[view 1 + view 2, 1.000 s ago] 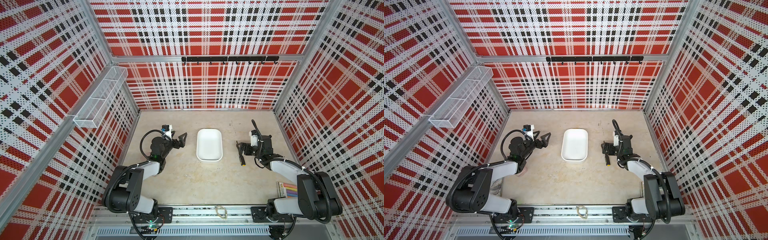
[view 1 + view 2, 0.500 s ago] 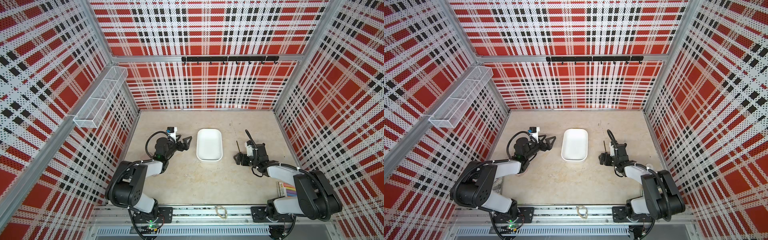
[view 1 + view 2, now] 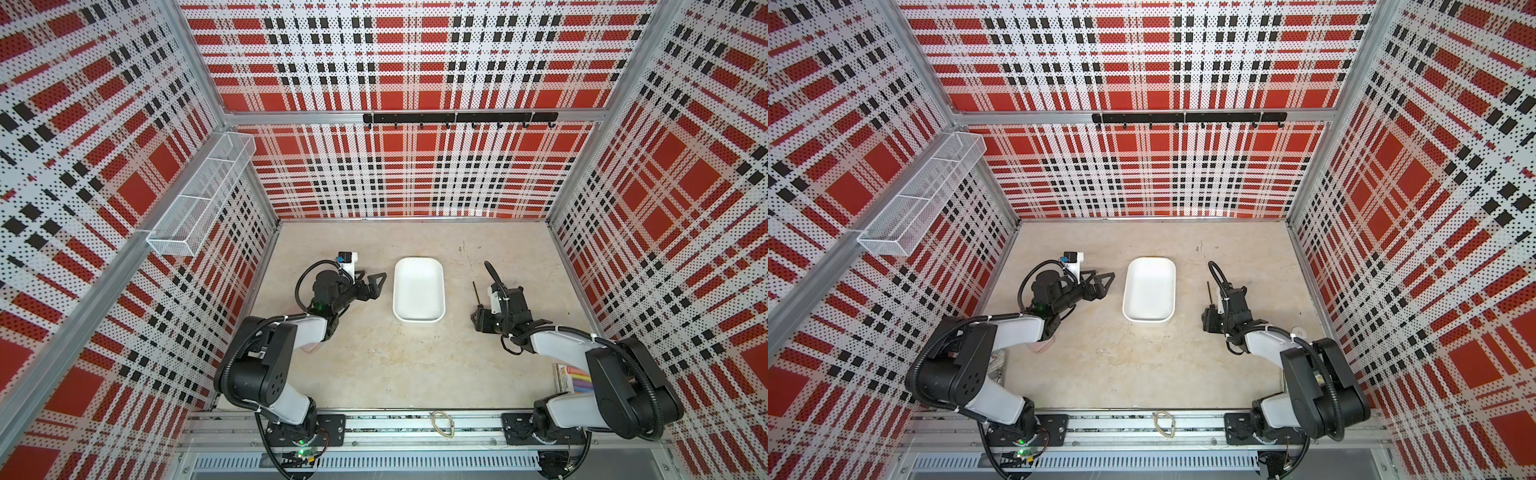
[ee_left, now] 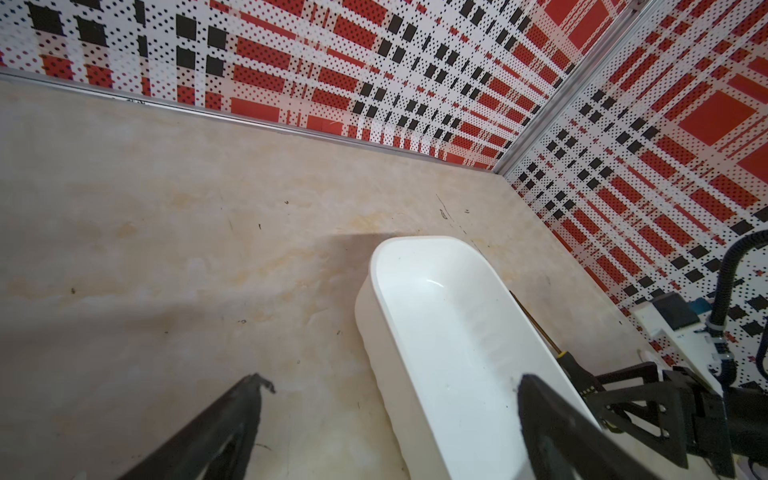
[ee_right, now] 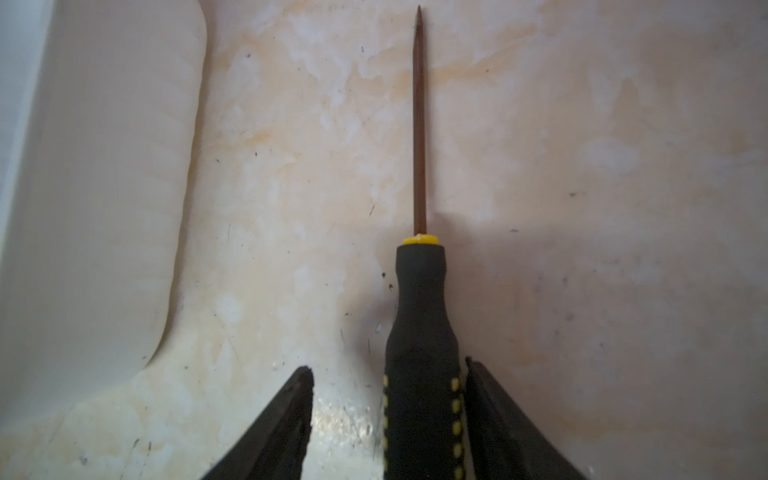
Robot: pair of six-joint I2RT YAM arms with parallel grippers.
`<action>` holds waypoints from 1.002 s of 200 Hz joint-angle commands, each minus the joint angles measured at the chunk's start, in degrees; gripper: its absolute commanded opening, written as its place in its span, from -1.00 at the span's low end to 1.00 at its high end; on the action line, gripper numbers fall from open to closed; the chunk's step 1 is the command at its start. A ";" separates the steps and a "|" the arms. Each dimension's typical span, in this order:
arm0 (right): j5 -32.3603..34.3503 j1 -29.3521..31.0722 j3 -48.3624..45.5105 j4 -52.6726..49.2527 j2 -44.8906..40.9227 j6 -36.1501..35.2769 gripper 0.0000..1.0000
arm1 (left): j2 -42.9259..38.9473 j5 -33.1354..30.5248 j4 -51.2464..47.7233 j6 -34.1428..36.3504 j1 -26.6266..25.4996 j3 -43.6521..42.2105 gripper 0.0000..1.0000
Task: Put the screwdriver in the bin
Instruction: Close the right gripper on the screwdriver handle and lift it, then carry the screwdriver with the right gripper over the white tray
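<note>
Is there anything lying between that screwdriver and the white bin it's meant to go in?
Nothing visible. Only bare table separates the screwdriver from the bin; the bin's side wall is the one thing to lift it over.

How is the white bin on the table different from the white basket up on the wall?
The bin has smooth solid walls; the basket is see-through wire mesh. The bin sits flat on the table; the basket hangs high on the side wall. The bin is one rounded tub; the basket is long, narrow and split into compartments. Both are white and open on top.
</note>
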 commanded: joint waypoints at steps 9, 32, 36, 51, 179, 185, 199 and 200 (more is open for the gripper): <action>1.89 0.41 1.81 -1.80 1.62 0.24 0.10 | 0.88 -0.16 -4.16 0.84 -0.32 2.43 0.96; 2.17 0.46 2.43 -2.42 2.50 0.21 0.01 | 1.19 -0.75 -6.90 1.97 -0.37 3.69 0.96; 2.32 0.45 2.55 -2.61 2.56 0.27 -0.01 | 1.24 -0.76 -7.31 2.19 -0.35 3.92 0.96; 2.93 0.41 2.91 -3.14 2.69 0.26 -0.09 | 1.30 -0.74 -8.73 2.75 -0.36 4.57 0.96; 3.53 1.83 12.36 -11.75 -4.04 6.53 -1.00 | -0.15 0.25 -12.88 3.42 -0.39 6.66 0.96; 4.91 2.76 13.63 -12.79 -5.36 8.41 -1.00 | -0.31 0.32 -13.13 3.56 -0.40 6.79 0.96; 7.76 5.17 17.57 -15.16 -7.57 11.45 -1.00 | -0.79 0.39 -13.65 3.74 -0.33 7.06 0.96; 7.92 5.41 17.85 -15.35 -7.67 11.62 -1.00 | -0.84 0.39 -13.68 3.76 -0.32 7.10 0.96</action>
